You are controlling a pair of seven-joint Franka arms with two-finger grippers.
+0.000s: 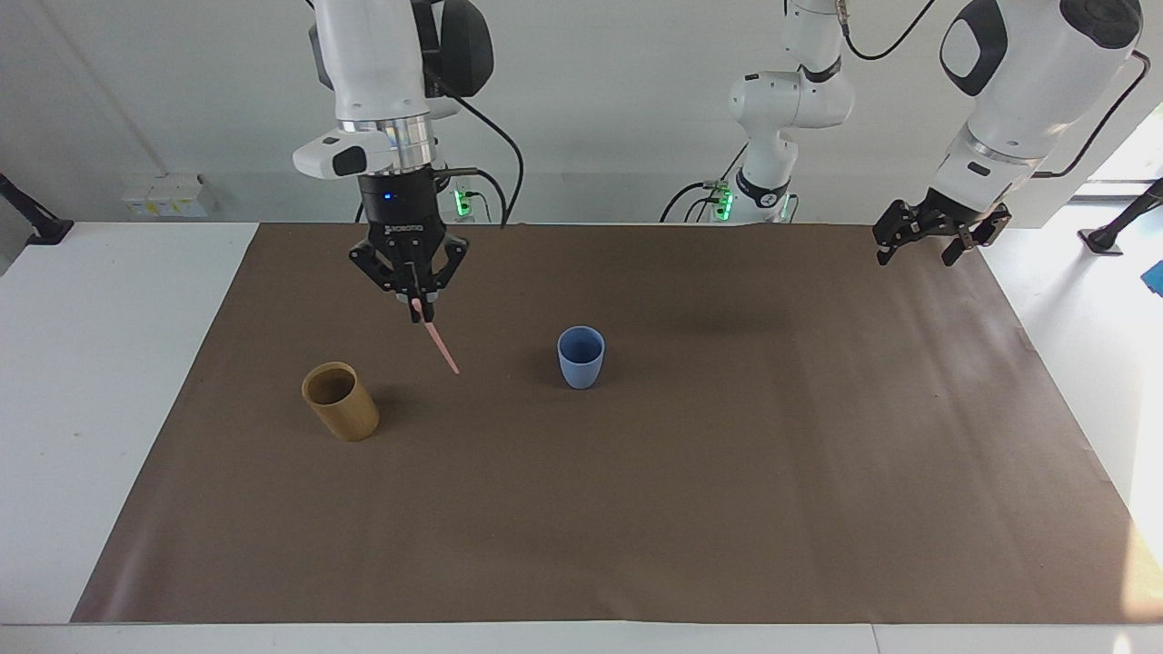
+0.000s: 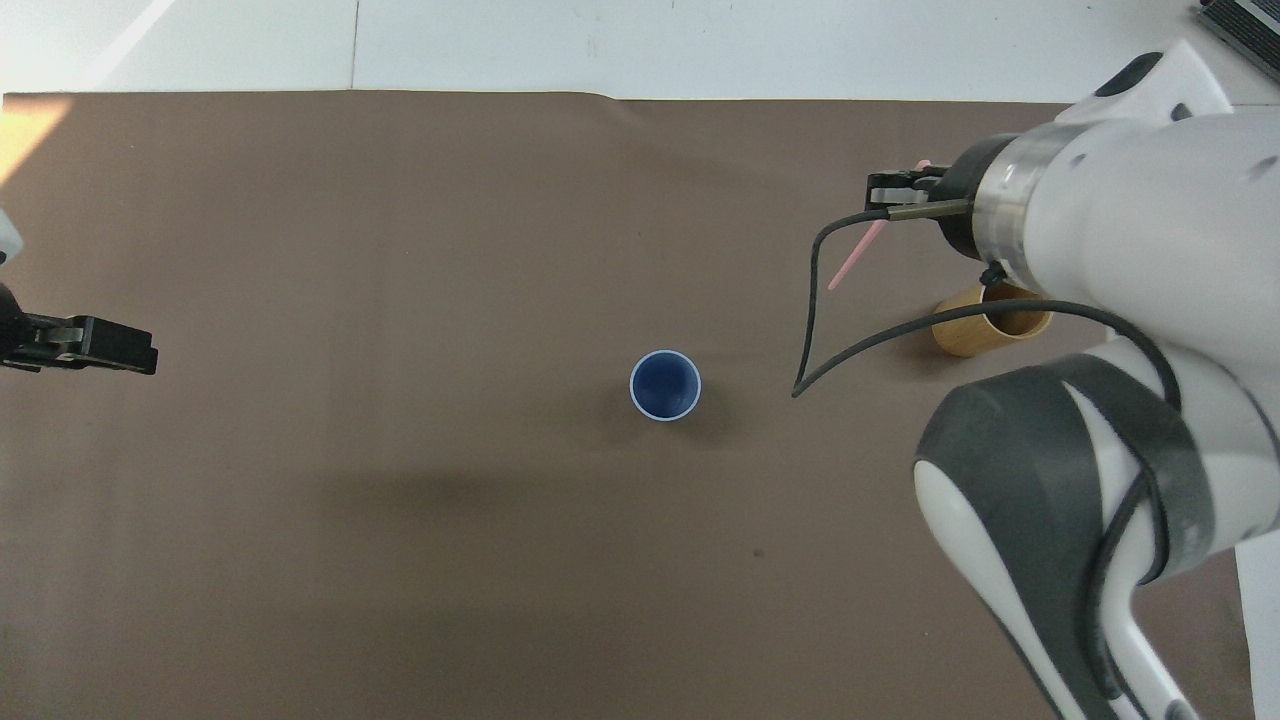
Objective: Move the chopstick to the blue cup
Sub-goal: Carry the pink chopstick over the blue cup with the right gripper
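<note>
The blue cup [image 1: 581,356] stands upright mid-mat, also in the overhead view [image 2: 665,385]. My right gripper [image 1: 417,304] is shut on the top end of the pale pink chopstick [image 1: 438,343]. It holds the chopstick up in the air, slanting down toward the blue cup, over the mat between the tan cup and the blue cup. The overhead view shows the same gripper [image 2: 885,190] and chopstick [image 2: 855,255]. The chopstick's tip is clear of both cups. My left gripper [image 1: 927,245] is open and empty, raised over the mat's edge at the left arm's end [image 2: 140,350].
A tan-brown cylindrical cup [image 1: 341,401] stands toward the right arm's end of the table, looking empty; the overhead view shows it partly under the right arm [image 2: 975,325]. A brown mat [image 1: 636,509] covers the white table. A black cable [image 2: 815,300] hangs from the right wrist.
</note>
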